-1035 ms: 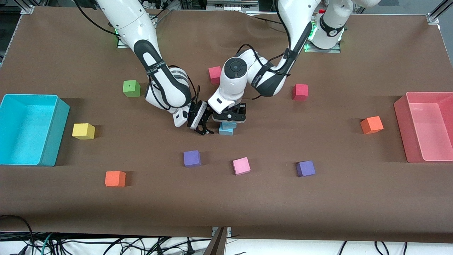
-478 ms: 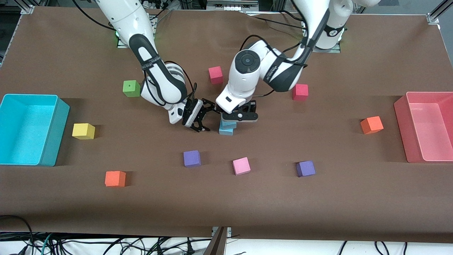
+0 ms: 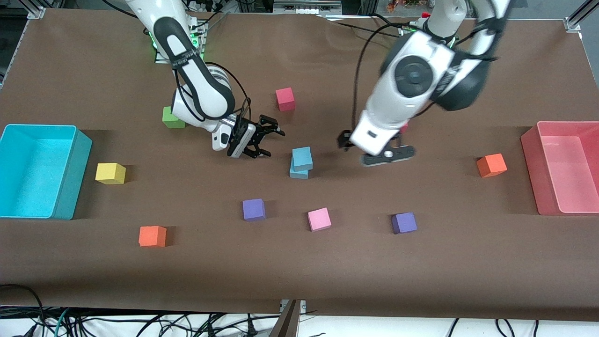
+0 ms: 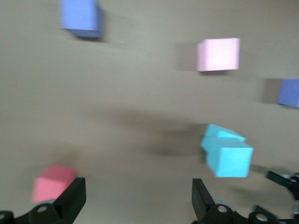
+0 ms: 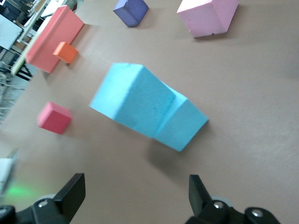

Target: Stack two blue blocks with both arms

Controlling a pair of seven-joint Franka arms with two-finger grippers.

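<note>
Two sky-blue blocks stand stacked near the table's middle: the upper block (image 3: 302, 157) rests slightly skewed on the lower block (image 3: 298, 173). My right gripper (image 3: 266, 138) is open and empty, beside the stack toward the right arm's end. My left gripper (image 3: 380, 154) is open and empty, raised over bare table toward the left arm's end. The left wrist view shows its open gripper (image 4: 135, 198) and the stack (image 4: 227, 160). The right wrist view shows its open gripper (image 5: 135, 193) and the stack (image 5: 133, 100).
Purple cubes (image 3: 254, 209) (image 3: 404, 223) and a pink cube (image 3: 319, 219) lie nearer the camera than the stack. Red (image 3: 285, 98), green (image 3: 169, 119), yellow (image 3: 110, 173) and orange (image 3: 152, 236) (image 3: 491, 164) cubes are scattered. A cyan bin (image 3: 72, 182) and a red bin (image 3: 531, 159) stand at the ends.
The left gripper let go of the upper blue block and lifted away toward the left arm's end. The right gripper drew back from the stack toward its base.
</note>
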